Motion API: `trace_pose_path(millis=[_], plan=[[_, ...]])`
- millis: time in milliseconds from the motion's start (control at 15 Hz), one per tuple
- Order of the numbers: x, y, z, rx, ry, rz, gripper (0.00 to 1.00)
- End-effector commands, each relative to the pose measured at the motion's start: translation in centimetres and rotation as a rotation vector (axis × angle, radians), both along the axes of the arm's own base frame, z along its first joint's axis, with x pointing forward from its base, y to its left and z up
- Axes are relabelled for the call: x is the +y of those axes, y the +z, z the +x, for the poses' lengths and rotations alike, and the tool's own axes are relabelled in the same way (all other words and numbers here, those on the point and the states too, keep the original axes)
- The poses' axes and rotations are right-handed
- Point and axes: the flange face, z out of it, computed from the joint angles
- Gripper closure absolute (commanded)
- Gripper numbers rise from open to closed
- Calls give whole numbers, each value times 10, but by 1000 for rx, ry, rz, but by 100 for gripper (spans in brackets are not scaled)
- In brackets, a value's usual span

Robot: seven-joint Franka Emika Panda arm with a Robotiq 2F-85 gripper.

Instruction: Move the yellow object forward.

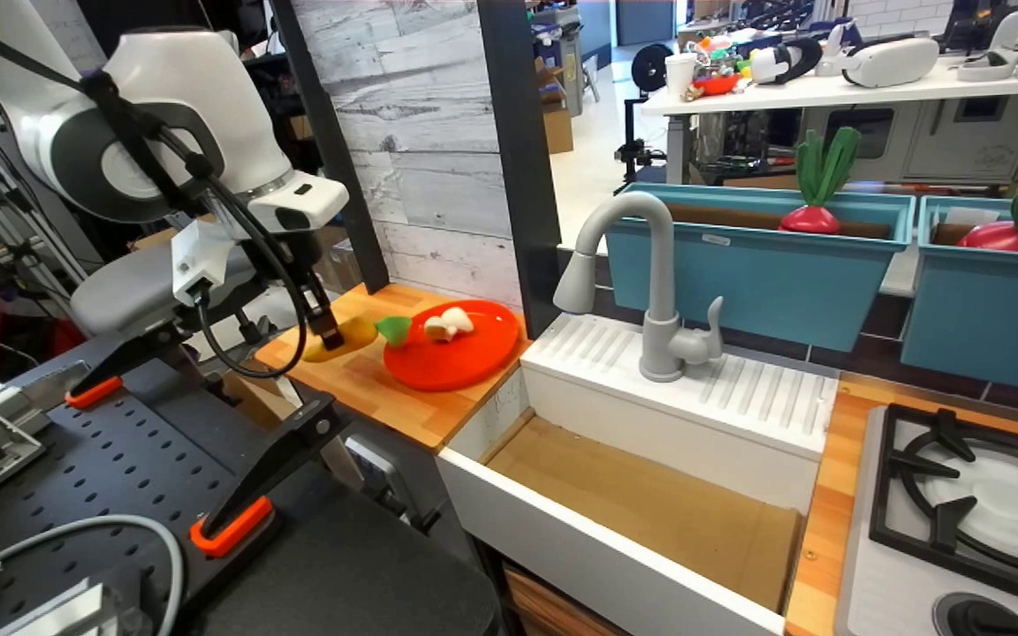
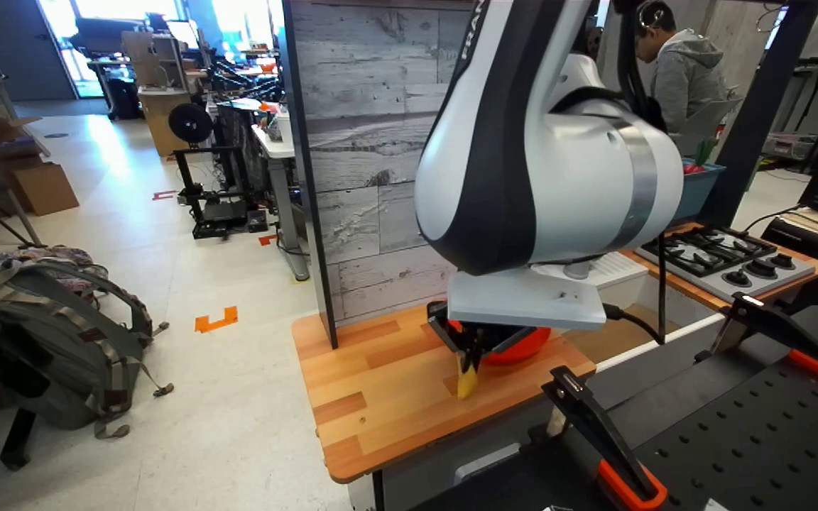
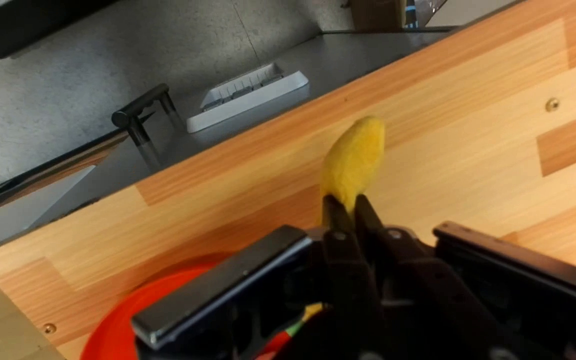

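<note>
The yellow object (image 1: pixel 359 335) is elongated and green at one end. It is at the wooden counter, left of the red plate (image 1: pixel 482 358) in an exterior view. It also shows below the arm in an exterior view (image 2: pixel 466 384) and ahead of the fingers in the wrist view (image 3: pixel 355 155). My gripper (image 3: pixel 346 202) points down, its fingers nearly together and pinching the yellow object. The gripper also shows in both exterior views (image 1: pixel 330 334) (image 2: pixel 468 358). The fingers hide part of the object. I cannot tell whether it touches the counter.
A whitish lump (image 1: pixel 452 323) lies on the plate. A sink with a grey faucet (image 1: pixel 657 291) adjoins the wooden counter (image 1: pixel 385 393). A wood-patterned wall panel (image 2: pixel 380 177) stands behind. Black clamps (image 1: pixel 270 468) rise at the dark table.
</note>
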Motion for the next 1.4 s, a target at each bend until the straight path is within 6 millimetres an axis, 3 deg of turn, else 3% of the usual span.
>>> trace_pose_path(millis=[0, 333, 867, 933, 1000, 1333], plan=[[10, -10, -7, 50, 69, -27, 98], [18, -23, -11, 113, 106, -56, 98], [25, -14, 8, 92, 107, -33, 98], [25, -13, 8, 98, 107, -38, 68], [25, -14, 9, 106, 109, -40, 67], [27, -11, 14, 112, 99, -32, 31]])
